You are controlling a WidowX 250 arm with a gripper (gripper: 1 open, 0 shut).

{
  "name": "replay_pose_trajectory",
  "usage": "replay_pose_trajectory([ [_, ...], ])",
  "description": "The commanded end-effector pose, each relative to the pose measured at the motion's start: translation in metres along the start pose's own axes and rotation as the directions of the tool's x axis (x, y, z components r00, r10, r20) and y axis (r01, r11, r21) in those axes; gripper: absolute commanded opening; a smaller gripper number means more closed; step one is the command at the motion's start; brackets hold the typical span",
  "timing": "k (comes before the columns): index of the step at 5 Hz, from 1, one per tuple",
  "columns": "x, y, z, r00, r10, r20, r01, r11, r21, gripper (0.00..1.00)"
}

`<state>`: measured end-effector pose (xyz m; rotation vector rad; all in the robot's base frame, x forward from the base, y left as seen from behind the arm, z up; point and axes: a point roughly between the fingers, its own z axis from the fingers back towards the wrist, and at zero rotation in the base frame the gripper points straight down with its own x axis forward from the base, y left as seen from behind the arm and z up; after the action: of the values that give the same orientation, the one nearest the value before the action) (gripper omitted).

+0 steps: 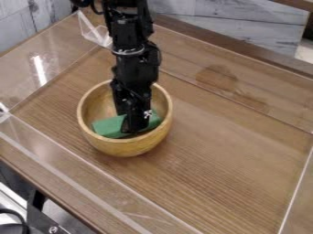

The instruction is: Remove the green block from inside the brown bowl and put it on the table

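A round light-brown wooden bowl, the brown bowl [98, 137], sits on the table [226, 155] left of centre. The green block [113, 124] lies inside it, partly covered by the arm. My black gripper [134, 119] reaches almost straight down into the bowl and stands shut on the right end of the green block. The fingertips are dark against the bowl and hard to separate. The block still rests low in the bowl.
Low clear plastic walls [37, 64] run along the table's edges. A grey marbled surface [263, 23] lies beyond the far edge. Bare wood-grain tabletop stretches right of the bowl and in front of it.
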<state>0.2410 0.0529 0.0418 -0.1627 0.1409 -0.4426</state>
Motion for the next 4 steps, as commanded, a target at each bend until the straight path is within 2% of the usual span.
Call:
replay_pose_trajectory([
  [1, 0.0046, 0.0059, 0.0149, 0.999, 0.017, 0.039, -0.018, 1.000, 0.019, 0.00],
  [4, 0.0012, -0.0002, 0.0209, 0.999, 0.045, 0.025, -0.044, 0.999, -0.019, 0.00],
])
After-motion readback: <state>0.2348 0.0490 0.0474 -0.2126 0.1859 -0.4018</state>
